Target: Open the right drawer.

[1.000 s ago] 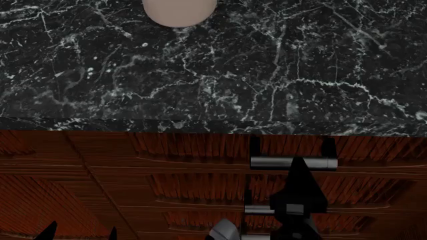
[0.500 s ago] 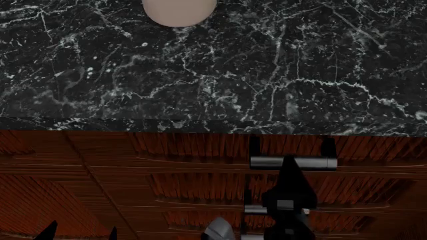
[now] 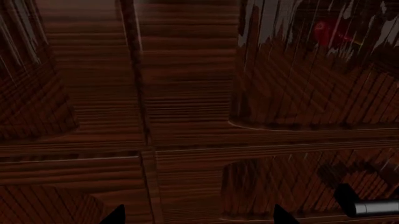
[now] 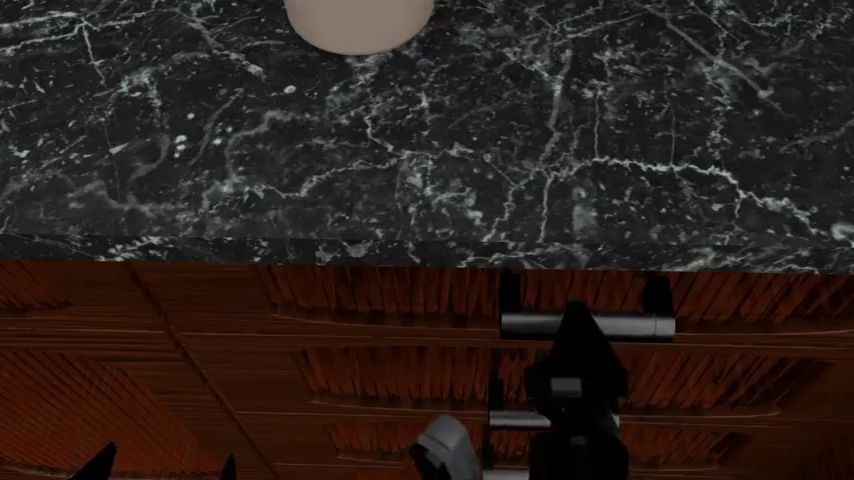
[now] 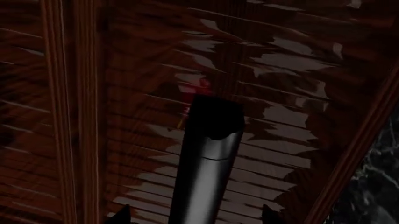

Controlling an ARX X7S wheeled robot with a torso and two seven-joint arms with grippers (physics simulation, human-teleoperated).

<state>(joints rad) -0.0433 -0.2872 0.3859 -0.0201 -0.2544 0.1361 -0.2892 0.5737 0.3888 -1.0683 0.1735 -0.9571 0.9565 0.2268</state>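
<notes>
The black marble table (image 4: 561,130) with white veining fills the upper half of the head view. A pale round object (image 4: 358,22) sits on it at the top edge, left of centre, cut off by the frame.

Below the table's front edge run stacked drawer fronts of dark red-brown grained wood with recessed panels. The right drawer (image 4: 747,300), wide and shallow, is the topmost front at centre-right of the head view, directly under the table edge. Its horizontal silver bar handle (image 4: 627,325) stands on two black posts. A second like-fronted drawer (image 4: 400,375) lies below it, with a further silver bar (image 4: 514,420) partly hidden.

The right end effector (image 4: 577,318), black, rises from the bottom of the head view at centre-right; its tip overlaps the silver bar handle near its middle. In the right wrist view the bar (image 5: 209,172) runs up the centre of the frame between two dark fingertips (image 5: 119,215) at the bottom edge, which stand apart on either side of it and are not clamped.

The left end effector (image 4: 160,468) shows only as two black tips at the lower left of the head view, spread apart and holding nothing. The left wrist view shows panel seams of the wood fronts (image 3: 187,93) and a silver bar end (image 3: 377,207) at lower right.
</notes>
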